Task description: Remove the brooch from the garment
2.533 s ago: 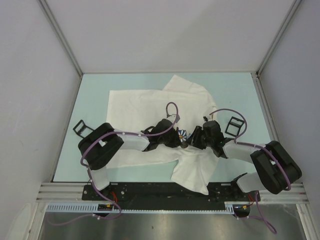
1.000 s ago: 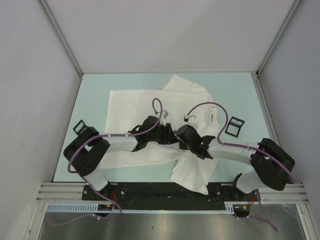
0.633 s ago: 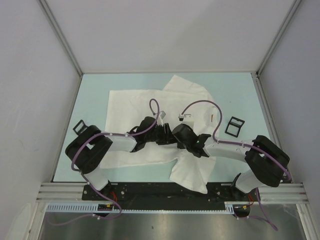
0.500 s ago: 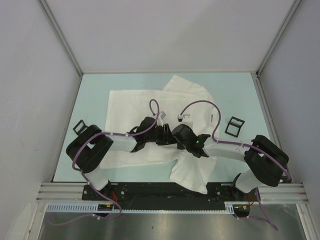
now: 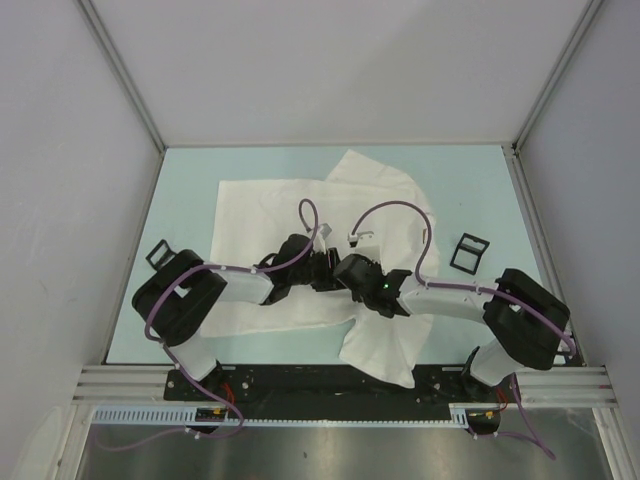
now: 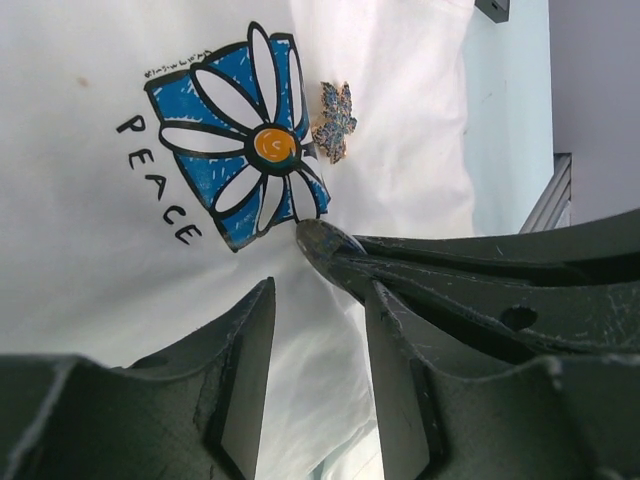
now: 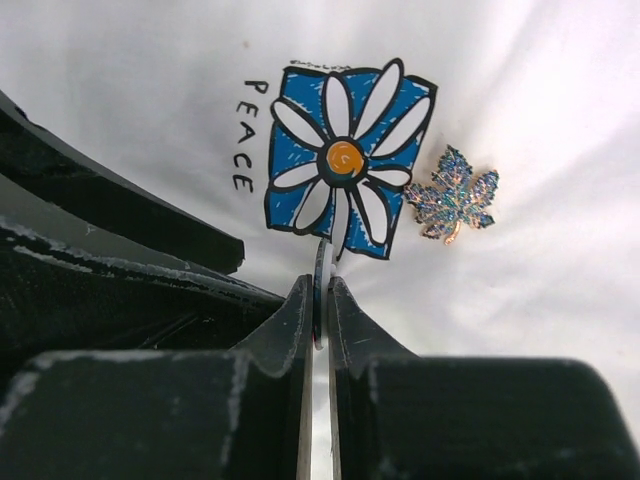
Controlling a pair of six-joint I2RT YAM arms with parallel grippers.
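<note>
The garment [image 5: 260,205], a white T-shirt, lies spread on the table with both arms over its front part. In the right wrist view my right gripper [image 7: 321,282] is shut on the brooch [image 7: 321,258], a thin dark disc seen edge-on just below the blue flower print [image 7: 345,155]. The cloth lies nearly smooth beneath the disc. My left gripper [image 6: 320,300] is open, with white shirt cloth showing in the gap between its fingers. The right gripper's tip with the dark disc [image 6: 322,238] sits just ahead of the left fingers. From above, both grippers [image 5: 337,270] meet mid-shirt, hiding the brooch.
A glittery leaf-shaped pin [image 7: 452,205] sits on the shirt beside the flower print [image 6: 240,150]. Two small square black frames lie on the table, one at the right [image 5: 468,251] and one at the left [image 5: 160,255]. Grey walls enclose the table.
The right arm has moved slightly left, its gripper still close to the left one, and its partly open jaws have shut on the disc. The left gripper has hardly moved in the last second.
</note>
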